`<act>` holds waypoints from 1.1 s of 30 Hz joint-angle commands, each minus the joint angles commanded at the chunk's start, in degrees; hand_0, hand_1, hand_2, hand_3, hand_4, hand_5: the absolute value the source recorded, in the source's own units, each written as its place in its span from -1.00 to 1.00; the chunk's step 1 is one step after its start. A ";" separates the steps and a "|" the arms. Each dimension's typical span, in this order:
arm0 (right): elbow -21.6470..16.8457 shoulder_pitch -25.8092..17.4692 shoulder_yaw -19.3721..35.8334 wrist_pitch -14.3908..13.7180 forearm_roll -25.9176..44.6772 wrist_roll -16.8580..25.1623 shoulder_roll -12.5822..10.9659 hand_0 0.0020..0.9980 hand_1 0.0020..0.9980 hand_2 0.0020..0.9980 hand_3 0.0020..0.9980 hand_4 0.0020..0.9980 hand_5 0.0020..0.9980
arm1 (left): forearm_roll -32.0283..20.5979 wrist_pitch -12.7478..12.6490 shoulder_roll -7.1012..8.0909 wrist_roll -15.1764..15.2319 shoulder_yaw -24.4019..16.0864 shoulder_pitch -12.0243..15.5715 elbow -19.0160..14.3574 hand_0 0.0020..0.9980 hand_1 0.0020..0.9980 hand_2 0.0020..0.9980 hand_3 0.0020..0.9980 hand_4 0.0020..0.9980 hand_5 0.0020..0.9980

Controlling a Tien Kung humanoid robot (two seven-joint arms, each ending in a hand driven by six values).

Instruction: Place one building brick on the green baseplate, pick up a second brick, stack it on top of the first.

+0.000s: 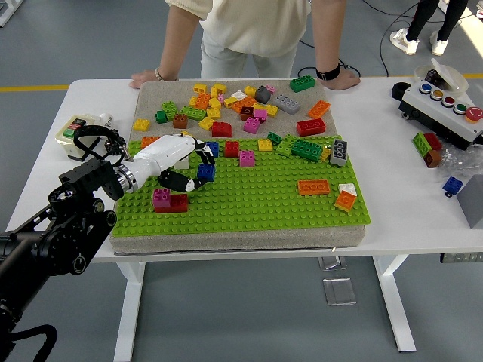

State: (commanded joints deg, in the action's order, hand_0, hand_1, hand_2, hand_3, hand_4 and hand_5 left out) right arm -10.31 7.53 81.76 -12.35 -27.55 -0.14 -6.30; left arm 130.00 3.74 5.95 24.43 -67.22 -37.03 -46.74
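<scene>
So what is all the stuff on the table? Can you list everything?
green baseplate: one, green, middle of the table on a grey mat.
blue brick: one, blue, in the left hand's fingers, just above the baseplate.
red and pink bricks: one red with one pink on it, near left of the baseplate.
orange bricks: two, right side of the baseplate.
loose bricks: many, mixed colours, far part of the mat and the baseplate's far edge.
button box: one, white with coloured buttons, far right.
small switch box: one, cream, left edge.
bricks off the mat: a few, green, red and blue, right side.
person's hands: two, resting on the far edge.
left hand: one, white, holding the blue brick.
</scene>
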 joint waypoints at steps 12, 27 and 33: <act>0.00 -0.27 0.16 -0.02 -0.07 0.12 -0.20 0.48 0.32 0.42 0.20 0.85 0.02 | 0.00 0.80 1.10 -0.64 -0.84 2.91 -4.69 0.69 0.34 0.16 0.10 0.35 -0.87; 0.00 -0.62 0.63 0.27 -0.14 0.28 -0.40 0.48 0.32 0.42 0.19 0.85 0.02 | 0.00 2.19 2.23 -1.91 -3.18 7.70 -10.86 0.69 0.34 0.16 0.10 0.37 -0.86; 0.00 -0.64 0.91 0.43 -0.09 0.16 -0.56 0.48 0.32 0.42 0.19 0.85 0.02 | 0.00 2.55 2.76 -2.20 -3.87 8.70 -11.96 0.69 0.34 0.16 0.10 0.37 -0.86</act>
State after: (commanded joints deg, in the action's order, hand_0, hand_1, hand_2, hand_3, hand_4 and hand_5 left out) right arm -10.31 6.89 82.68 -11.92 -27.64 0.02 -6.86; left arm 130.00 6.29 8.70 22.24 -71.08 -28.33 -58.70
